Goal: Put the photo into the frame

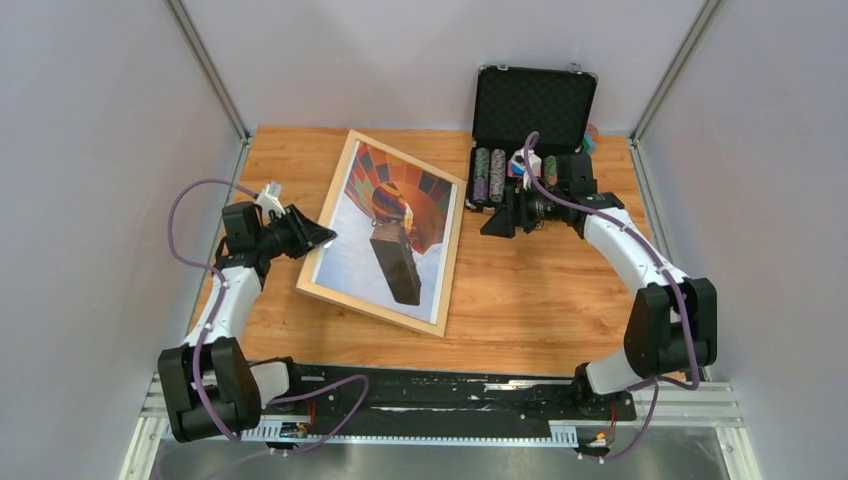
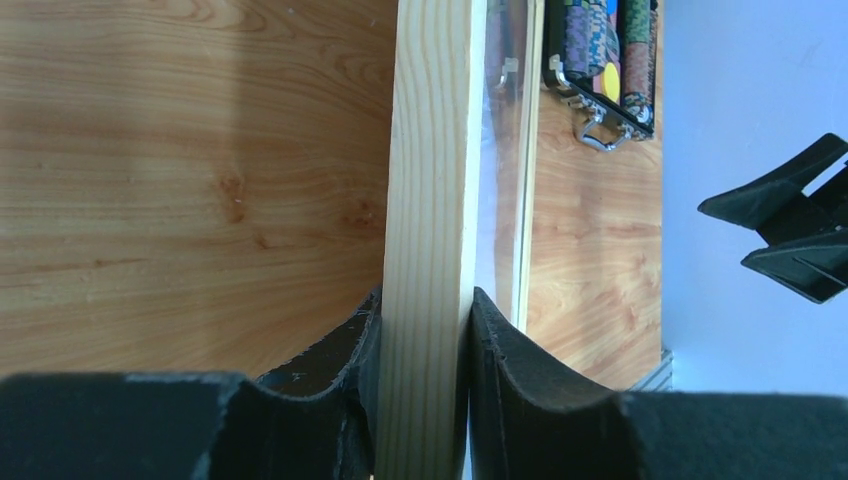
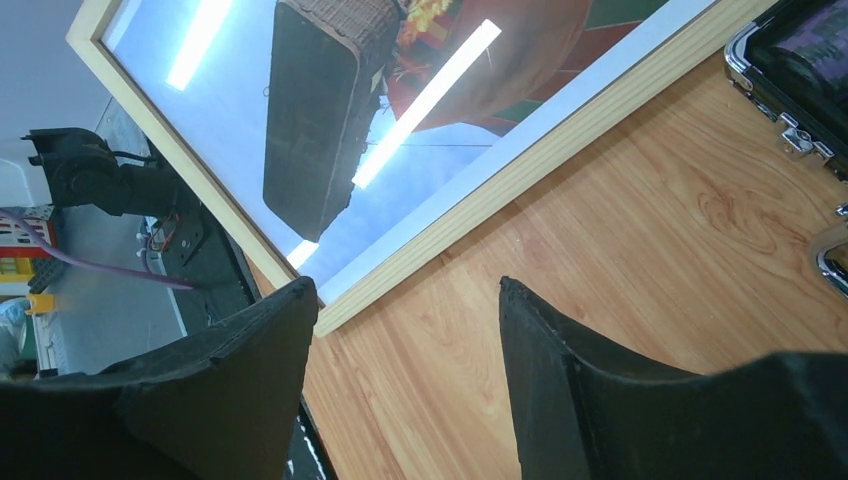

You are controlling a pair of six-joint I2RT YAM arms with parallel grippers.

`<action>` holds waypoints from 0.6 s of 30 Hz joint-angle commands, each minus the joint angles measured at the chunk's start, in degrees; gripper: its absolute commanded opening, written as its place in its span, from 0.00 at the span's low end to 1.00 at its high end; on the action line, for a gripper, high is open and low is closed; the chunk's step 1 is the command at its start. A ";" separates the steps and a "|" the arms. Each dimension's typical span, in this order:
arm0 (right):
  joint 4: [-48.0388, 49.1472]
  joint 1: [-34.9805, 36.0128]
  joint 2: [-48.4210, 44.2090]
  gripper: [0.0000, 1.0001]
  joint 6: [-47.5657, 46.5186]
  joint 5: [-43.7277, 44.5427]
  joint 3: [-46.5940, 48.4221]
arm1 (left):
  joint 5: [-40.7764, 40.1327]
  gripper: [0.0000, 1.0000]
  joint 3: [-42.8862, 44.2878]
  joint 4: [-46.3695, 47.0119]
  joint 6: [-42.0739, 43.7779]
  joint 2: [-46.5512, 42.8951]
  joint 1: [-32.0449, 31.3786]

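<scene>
The light-wood frame (image 1: 323,296) lies tilted on the table, left of centre. The hot-air balloon photo (image 1: 390,215) shows inside it behind the pane. My left gripper (image 1: 325,236) is shut on the frame's left rail; in the left wrist view the rail (image 2: 430,200) stands clamped between both pads. My right gripper (image 1: 500,222) is open and empty, to the right of the frame, beside the black chip case. The right wrist view shows the frame's corner (image 3: 400,280) and the photo (image 3: 320,110) beyond my open fingers (image 3: 570,380).
An open black chip case (image 1: 530,110) with rows of chips stands at the back right, close behind my right gripper. Grey walls enclose the table on the left, right and back. A black rail (image 1: 420,385) runs along the near edge.
</scene>
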 commanded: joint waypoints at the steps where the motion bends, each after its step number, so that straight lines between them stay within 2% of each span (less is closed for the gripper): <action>1: 4.62 0.77 2.47 0.65 -0.25 -1.71 -0.26 | -10.17 0.05 -1.15 2.23 2.93 0.83 2.01; 18: 13.12 5.32 17.38 0.64 6.43 3.98 -1.47 | -14.91 0.56 -2.19 1.92 4.39 8.02 2.20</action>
